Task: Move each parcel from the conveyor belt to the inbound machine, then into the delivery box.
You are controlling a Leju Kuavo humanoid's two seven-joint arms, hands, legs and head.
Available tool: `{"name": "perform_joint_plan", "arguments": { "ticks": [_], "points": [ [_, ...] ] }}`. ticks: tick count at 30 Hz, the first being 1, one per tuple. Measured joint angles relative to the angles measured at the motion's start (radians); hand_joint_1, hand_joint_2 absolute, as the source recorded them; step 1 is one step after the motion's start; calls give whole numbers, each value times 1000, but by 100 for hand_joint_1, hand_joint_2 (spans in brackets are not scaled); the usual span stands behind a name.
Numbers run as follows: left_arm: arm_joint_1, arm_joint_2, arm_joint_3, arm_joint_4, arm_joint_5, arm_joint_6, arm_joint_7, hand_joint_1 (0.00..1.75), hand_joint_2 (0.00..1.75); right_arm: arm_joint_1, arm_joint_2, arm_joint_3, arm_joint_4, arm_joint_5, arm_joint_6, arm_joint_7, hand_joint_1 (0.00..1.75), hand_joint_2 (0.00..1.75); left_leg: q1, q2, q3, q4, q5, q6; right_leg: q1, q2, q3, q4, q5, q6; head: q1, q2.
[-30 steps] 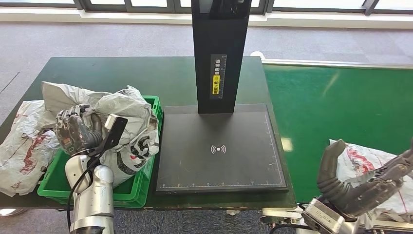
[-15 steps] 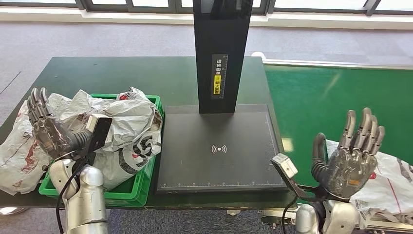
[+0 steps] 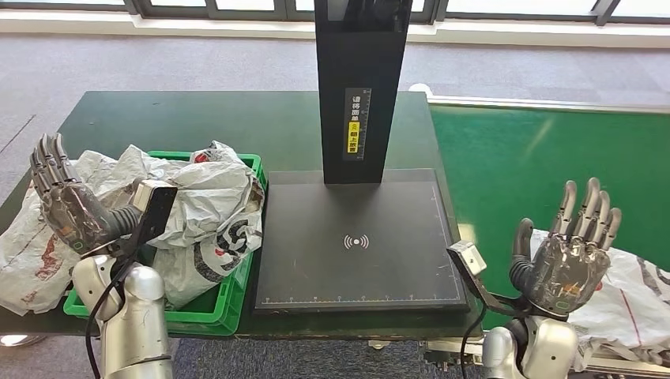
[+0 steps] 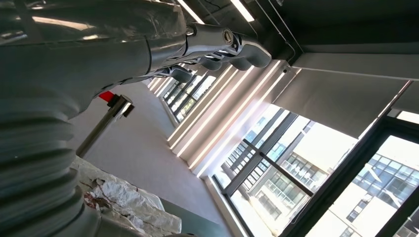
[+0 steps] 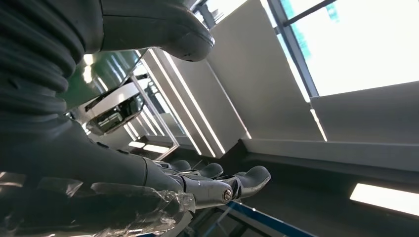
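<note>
Change, left hand: your left hand [image 3: 67, 207] sits a little further out to the left than half a second ago; a second ago it was curled down on the parcels in the box, and now it is raised, fingers straight and spread, holding nothing.
Change, right hand: your right hand [image 3: 570, 257] has dropped slightly since half a second ago; a second ago it was tipped over the parcel on the belt, and now it is upright, palm facing away from you, fingers fanned wide, nothing in it.
Parcel on belt: the white parcel [image 3: 632, 296] lies at the belt's near right corner, just behind your right hand.
Box: the green box [image 3: 215, 304] stands at the near left of the surface [image 3: 237, 126], just beside the scanner, crumpled white parcels [image 3: 209, 205] heaped above its rim; another bag [image 3: 28, 245] hangs over the surface's left edge.
Scanner: the black plate [image 3: 359, 237] is bare, its column [image 3: 359, 87] standing at the far edge.
Open room: the green belt [image 3: 545, 166] lies bare beyond the parcel.
</note>
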Motion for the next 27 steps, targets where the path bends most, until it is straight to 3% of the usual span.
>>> {"name": "perform_joint_plan", "arguments": {
  "ticks": [3, 4, 7, 9, 12, 16, 20, 22, 27],
  "points": [
    [1, 1, 0, -10, 21, 0, -16, 0, 175, -13, -19, 1, 35, 68, 0, 167, 0, 175, 0, 0, 0, 0, 0, 0, 0, 0, 0, 0, 0, 0, 0, 0],
    [2, 2, 0, -15, 35, 0, -29, 0, 175, -22, -40, 10, 59, 71, 0, 265, 0, 175, 0, 0, 0, 0, 0, 0, 0, 0, 0, 0, 0, 0, 0, 0],
    [7, 3, 3, -37, 169, 0, -128, 0, 175, -62, -147, 115, 183, 72, 0, 668, 0, 175, 0, 0, -1, 0, 0, 0, 0, 0, 0, 0, 1, 0, 0, 0],
    [10, 3, 0, -41, 319, 0, -222, 0, 175, -92, -204, 196, 290, 73, 0, 823, 0, 175, 0, 1, 0, 1, 0, 0, 0, 1, 0, -1, 1, 1, 0, 0],
    [22, 4, -58, -24, 596, -62, -334, 0, 175, -129, -240, 230, 460, 73, 0, 829, 0, 175, 0, -1, 0, 1, 1, 1, 0, -1, -1, -1, 1, 0, 0, 0],
    [23, 8, -170, 8, 858, -355, -389, 0, 175, -166, -266, 204, 652, 72, 19, 780, 0, 175, 0, -9, -4, 1, 3, 1, 1, -10, -1, -1, 1, 1, 0, 0],
    [29, 12, -243, 42, 967, -677, -398, 0, 175, -190, -275, 117, 789, 72, 57, 755, 0, 175, 0, -8, -5, 1, 4, 1, 0, -9, -2, -1, 1, 1, 0, 0],
    [28, 14, -290, 63, 991, -790, -401, 0, 175, -197, -280, 67, 839, 72, 43, 743, 0, 175, -1, -9, -6, 2, 4, 1, 0, -9, -2, -1, 1, 1, 0, 0],
    [24, 15, -373, 101, 1029, -893, -401, 0, 175, -212, -288, -39, 911, 72, 5, 661, 0, 175, -1, -6, -5, 1, 3, 2, -1, -7, -3, -1, 1, 1, 0, 0]
  ]
}}
